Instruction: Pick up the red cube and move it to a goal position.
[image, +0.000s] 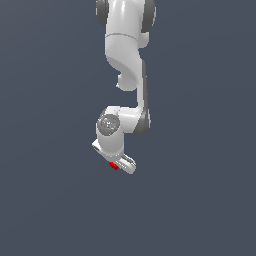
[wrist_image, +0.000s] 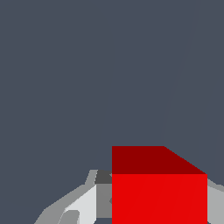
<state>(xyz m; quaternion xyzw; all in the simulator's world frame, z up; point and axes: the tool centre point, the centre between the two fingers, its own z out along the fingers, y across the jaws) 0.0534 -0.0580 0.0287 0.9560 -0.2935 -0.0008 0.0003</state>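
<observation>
Against a plain slate-grey background, the hand (image: 120, 163) held the cube (image: 113, 165) between its fingers. The cube looked light, rigid and smooth; flat opposite faces suited gripping.

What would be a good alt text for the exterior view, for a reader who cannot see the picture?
A white robot arm reaches down from the top of the frame, and a tiny red cube sits at its hand, apparently held between the fingers. Everything around them is a plain dark blue-grey background, with no other objects visible.
</observation>
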